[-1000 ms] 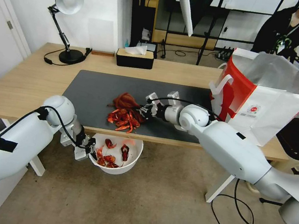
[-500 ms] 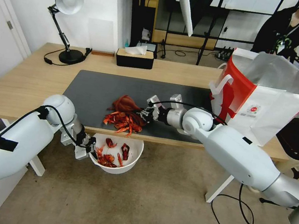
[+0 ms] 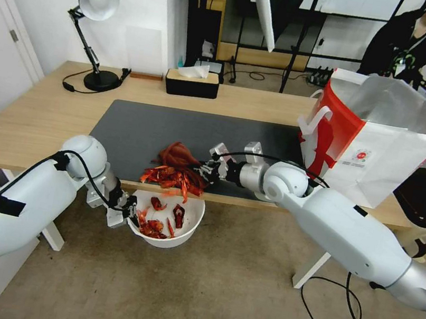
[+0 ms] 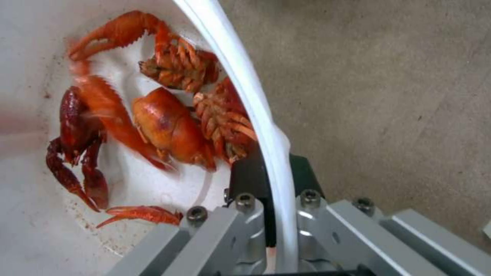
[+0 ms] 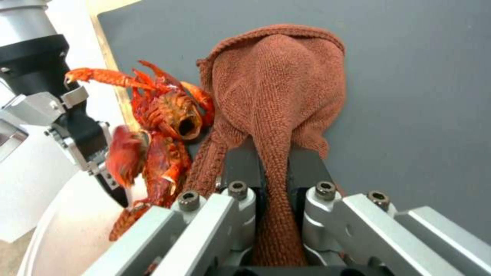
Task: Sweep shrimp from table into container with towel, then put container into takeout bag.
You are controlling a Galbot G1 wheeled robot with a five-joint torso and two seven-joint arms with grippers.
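Your counter (image 3: 33, 111) carries the takeout bag (image 3: 370, 145), standing open at its right end, well apart from the work. Below the counter's near edge, your left hand (image 4: 276, 180) pinches the rim of the container (image 3: 183, 232), one finger inside and one outside, with several shells lying in it. Your right hand (image 5: 271, 168) is clamped on the bunched towel (image 5: 281, 84), which lies on the dark mat against the shrimp (image 3: 170, 175) heaped at the counter's edge, directly over the container.

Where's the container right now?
In the head view the container hangs below the table's near edge, under the shrimp pile, its rim clamped by the left gripper.
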